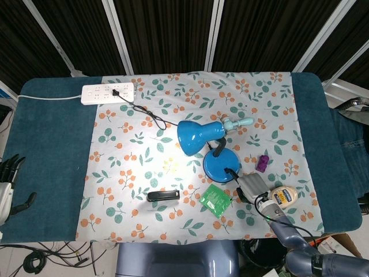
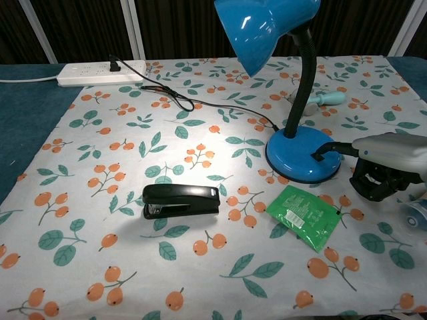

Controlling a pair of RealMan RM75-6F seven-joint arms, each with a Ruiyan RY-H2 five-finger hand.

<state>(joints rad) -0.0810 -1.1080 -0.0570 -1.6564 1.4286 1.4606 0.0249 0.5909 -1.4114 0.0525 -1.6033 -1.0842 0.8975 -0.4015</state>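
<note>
One desk lamp (image 1: 210,147): blue, glossy, with a cone shade, a black flexible neck and a round flat base. It stood on the right half of the floral cloth (image 1: 144,156), its shade tilted toward the cloth's middle, where a bright patch of light lay. One black cord (image 1: 144,112) ran from the base area across the cloth to the plug.

One power strip (image 1: 108,93): white, lying at the far left edge of the cloth, with one black plug seated in it. No writing on it could be read.

One stapler (image 2: 180,201): black, standing upright, near the front of the cloth and left of the lamp base.

One green packet (image 2: 306,215): flat, with pale printing too small to read, just in front of the lamp base.

One small purple object (image 1: 263,163), right of the base; one pale teal handled tool (image 1: 237,123) behind the lamp; one round yellow-and-white container (image 1: 285,195) with a dark label, unreadable, near the right front corner.

One table (image 1: 46,150), covered in teal fabric beneath the floral cloth.

Right hand (image 2: 379,175): at the lamp base, with one dark finger stretched onto the base's rim at the switch; the other fingers were curled under, holding nothing.

Left hand (image 1: 10,184): over the left end of the table, well apart from everything; fingers appeared loosely apart, holding nothing.
</note>
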